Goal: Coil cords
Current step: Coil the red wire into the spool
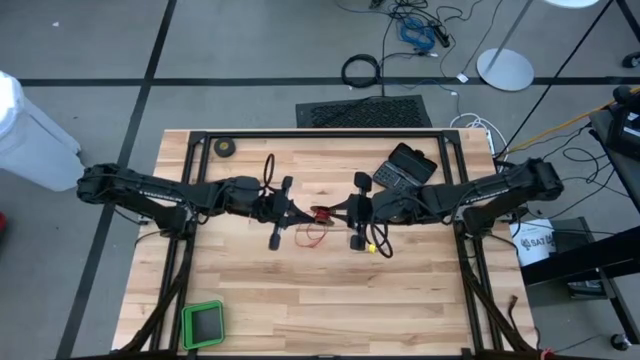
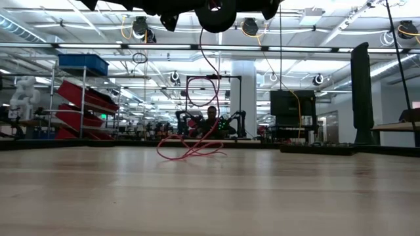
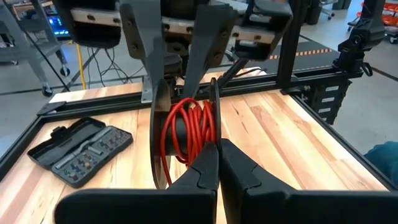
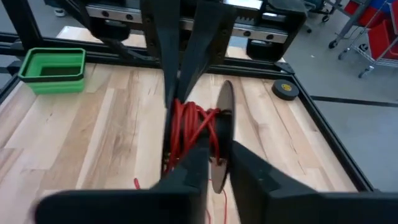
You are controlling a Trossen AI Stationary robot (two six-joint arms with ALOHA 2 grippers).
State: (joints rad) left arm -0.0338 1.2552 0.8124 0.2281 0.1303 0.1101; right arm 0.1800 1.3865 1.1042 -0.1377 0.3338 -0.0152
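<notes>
Holding the reel [image 3: 186,134] aloft over the table [image 1: 300,290] centre, my left gripper [image 3: 217,163] seems clenched on its rim; the right gripper [image 4: 214,163] straddles it, grip unclear. Trailing red wire [image 2: 190,149] could snag or unspool.

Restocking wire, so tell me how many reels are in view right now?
1: the small black reel, wound with red wire, is held above the table between the left tool and right tool. None seems hidden.

This is a big robotics lab or workshop: a wooden workbench [image 1: 300,290] in a black frame, metal shelves [image 2: 79,105] with red bins, cables [image 1: 420,30] on the grey floor.
</notes>
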